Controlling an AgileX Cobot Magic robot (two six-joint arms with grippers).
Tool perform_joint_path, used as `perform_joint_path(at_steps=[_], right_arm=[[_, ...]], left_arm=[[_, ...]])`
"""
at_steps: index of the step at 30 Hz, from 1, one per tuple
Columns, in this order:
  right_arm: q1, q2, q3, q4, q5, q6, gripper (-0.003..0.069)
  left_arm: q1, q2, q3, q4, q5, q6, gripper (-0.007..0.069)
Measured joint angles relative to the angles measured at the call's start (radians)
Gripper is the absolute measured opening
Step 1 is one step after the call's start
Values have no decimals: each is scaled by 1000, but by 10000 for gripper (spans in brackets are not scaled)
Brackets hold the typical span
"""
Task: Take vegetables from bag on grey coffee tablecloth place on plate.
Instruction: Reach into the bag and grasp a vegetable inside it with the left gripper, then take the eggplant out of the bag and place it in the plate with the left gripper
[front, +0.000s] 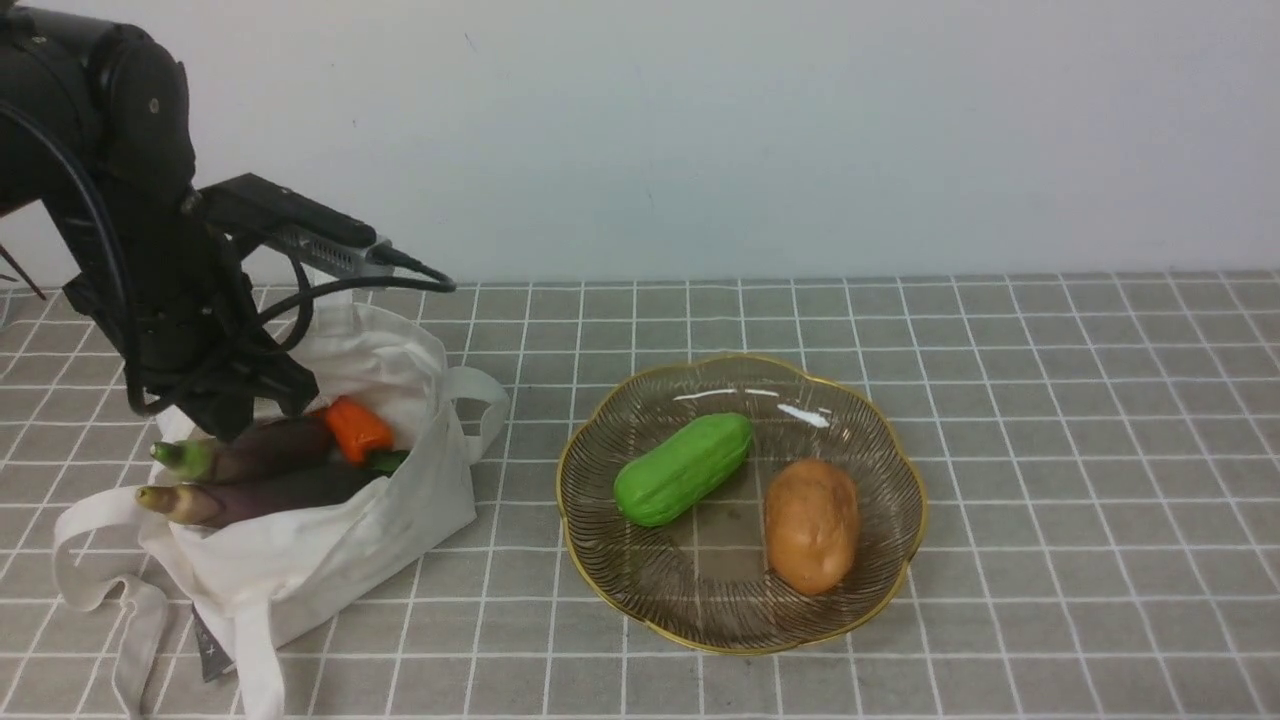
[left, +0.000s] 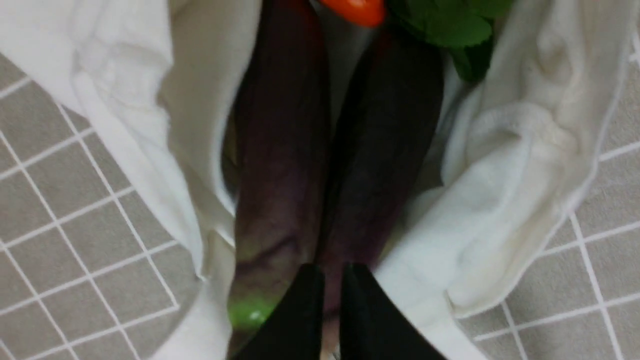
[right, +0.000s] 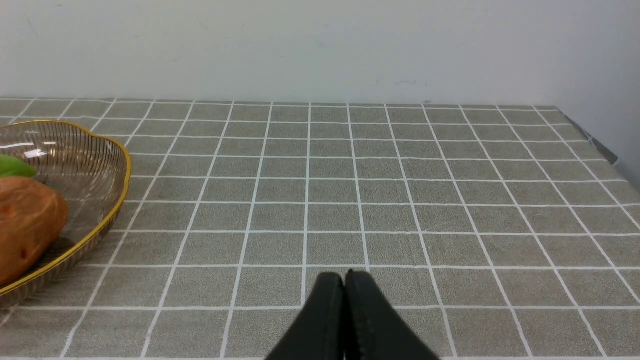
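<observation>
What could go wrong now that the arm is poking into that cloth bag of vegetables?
The left gripper is over the seam between two glossy eggplants lying pressed together, so it might slip off or drag both. Soft folds of the bag crowd them, so the gripper could snag cloth and tug the bag along. The plate already holds a green cucumber and a potato, so a long eggplant may find little room and roll off.
</observation>
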Motion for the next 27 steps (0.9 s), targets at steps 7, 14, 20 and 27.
perform_joint_path(at_steps=[7,14,20,27], right_arm=[[0,0,0,0,0,0,-13],[0,0,0,0,0,0,-13],[0,0,0,0,0,0,-13],[0,0,0,0,0,0,-13]], left_arm=[[0,60,-2,67,-37,0,310],[0,106,-2,98,-32,0,461],[0,134,-2,110,30,0,372],[-8,134,-20,54,58,-78,219]])
